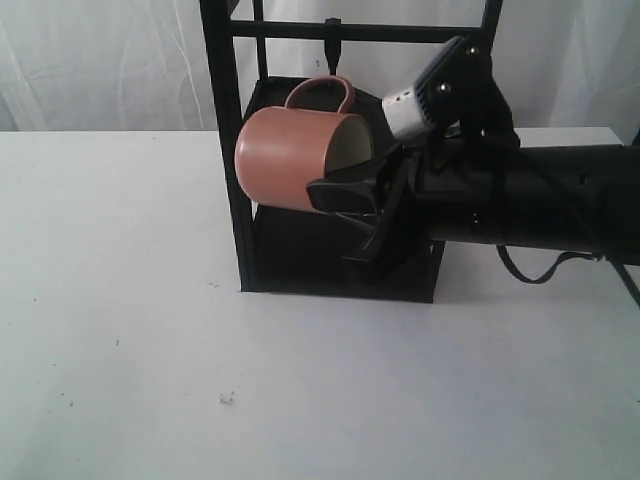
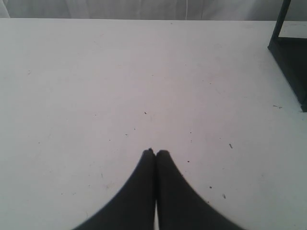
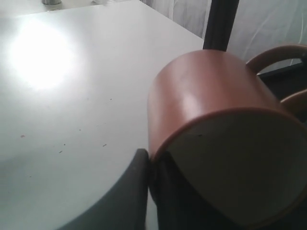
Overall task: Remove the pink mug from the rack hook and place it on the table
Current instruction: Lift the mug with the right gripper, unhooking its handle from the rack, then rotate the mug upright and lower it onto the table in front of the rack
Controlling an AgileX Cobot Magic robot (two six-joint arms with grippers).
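The right gripper is clamped on the rim of the pink mug, one finger inside and one outside. The mug lies on its side in the air at the rack front, mouth to the right (handle uppermost), just below the hook and above the counter. The left gripper hovers over the counter, fingers pressed together, empty.

I am working in a staged test lab: white curtains are hanging behind a plain white bench, with one black rack standing on it.
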